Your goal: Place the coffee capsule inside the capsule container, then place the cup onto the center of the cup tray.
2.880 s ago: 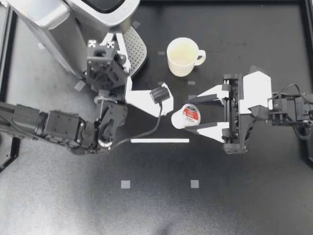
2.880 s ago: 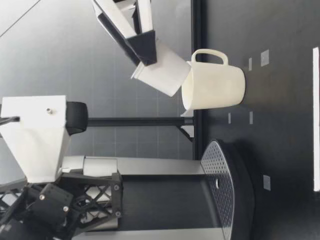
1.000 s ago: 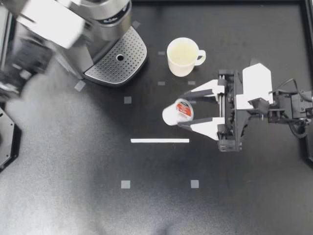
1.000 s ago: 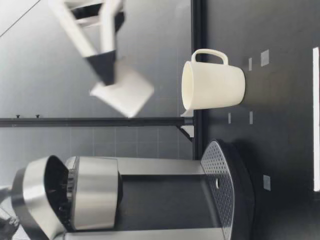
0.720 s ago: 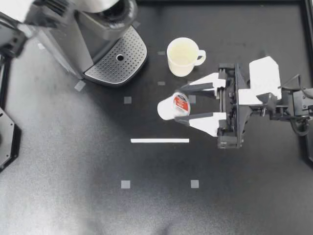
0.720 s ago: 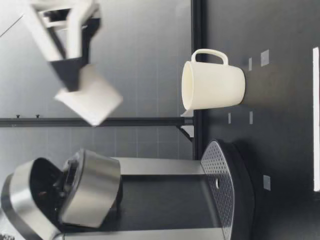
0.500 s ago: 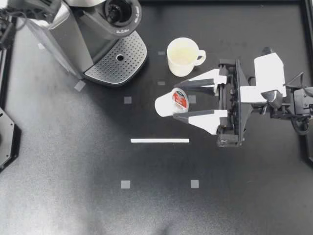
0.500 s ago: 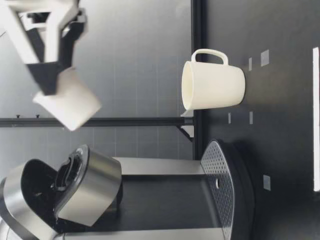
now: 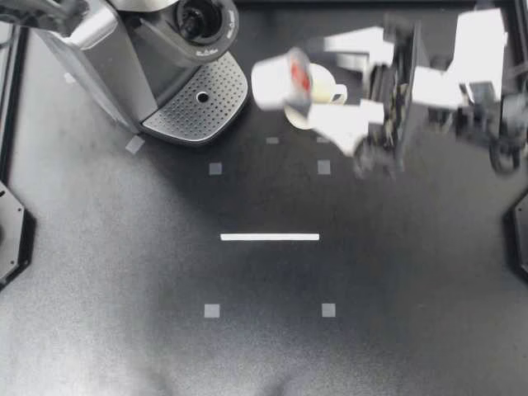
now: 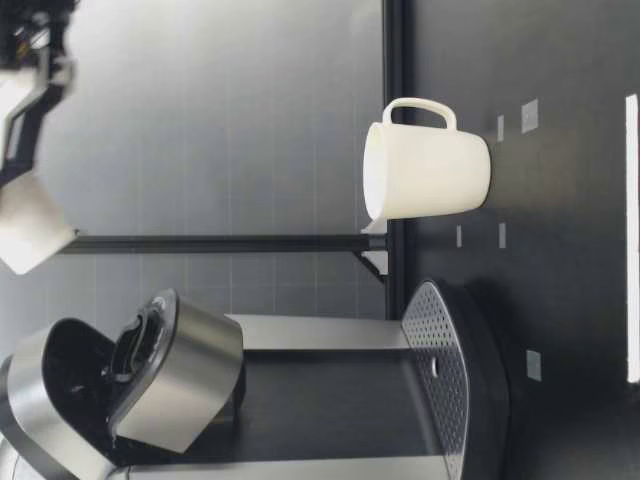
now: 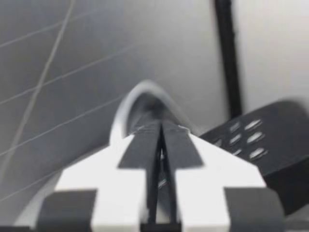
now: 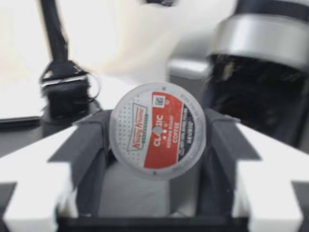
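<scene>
My right gripper (image 9: 309,76) is shut on the white coffee capsule (image 9: 276,78), held high in the air over the cream cup (image 9: 328,89) and partly hiding it. In the right wrist view the capsule's red and silver lid (image 12: 157,130) sits between both fingers. In the low view the capsule (image 10: 30,235) hangs far above the cup (image 10: 425,170). The coffee machine's lid is up, with the round capsule container (image 9: 198,18) exposed. The perforated cup tray (image 9: 202,95) is bare. My left gripper (image 11: 161,140) is shut, with nothing in it.
The silver coffee machine body (image 9: 107,58) fills the far left corner of the table. A white tape line (image 9: 269,237) and small grey tape squares (image 9: 213,310) mark the black table surface. A black frame rail (image 10: 395,60) runs along the table's far edge.
My right gripper rose and carried the capsule toward the far side, from in front of the cup to above it. The machine's lid finished swinging up and the left arm withdrew.
</scene>
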Action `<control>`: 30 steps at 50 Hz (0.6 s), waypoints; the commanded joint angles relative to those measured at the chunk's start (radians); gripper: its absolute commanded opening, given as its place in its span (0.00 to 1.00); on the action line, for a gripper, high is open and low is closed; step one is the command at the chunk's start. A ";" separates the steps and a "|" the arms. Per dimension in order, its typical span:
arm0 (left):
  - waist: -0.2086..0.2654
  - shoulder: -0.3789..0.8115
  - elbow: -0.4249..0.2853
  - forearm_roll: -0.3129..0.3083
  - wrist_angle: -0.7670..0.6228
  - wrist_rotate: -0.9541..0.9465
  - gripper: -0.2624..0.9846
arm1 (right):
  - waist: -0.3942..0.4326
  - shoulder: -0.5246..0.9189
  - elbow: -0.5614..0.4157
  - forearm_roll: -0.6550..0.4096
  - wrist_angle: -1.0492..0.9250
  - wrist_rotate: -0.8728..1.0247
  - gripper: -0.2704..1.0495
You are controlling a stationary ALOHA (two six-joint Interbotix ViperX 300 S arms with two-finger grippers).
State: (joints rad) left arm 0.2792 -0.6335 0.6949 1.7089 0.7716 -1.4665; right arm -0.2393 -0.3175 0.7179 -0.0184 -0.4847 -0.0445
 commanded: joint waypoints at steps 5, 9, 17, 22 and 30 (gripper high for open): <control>0.002 -0.061 0.008 0.075 -0.071 -0.110 0.28 | -0.055 0.020 -0.138 -0.002 0.133 -0.044 0.60; 0.002 -0.078 0.026 0.100 -0.072 -0.146 0.28 | -0.071 0.049 -0.199 -0.003 0.199 -0.066 0.60; 0.003 -0.091 0.046 0.107 -0.075 -0.164 0.28 | -0.072 0.103 -0.270 -0.003 0.264 -0.107 0.60; 0.002 -0.091 0.048 0.109 -0.075 -0.163 0.28 | -0.075 0.129 -0.296 -0.003 0.268 -0.123 0.60; 0.003 -0.094 0.044 0.110 -0.074 -0.153 0.28 | -0.087 0.163 -0.324 -0.005 0.273 -0.129 0.60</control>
State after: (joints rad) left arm 0.2792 -0.7225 0.7563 1.8132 0.6964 -1.6199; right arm -0.3114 -0.1534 0.4295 -0.0199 -0.2086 -0.1718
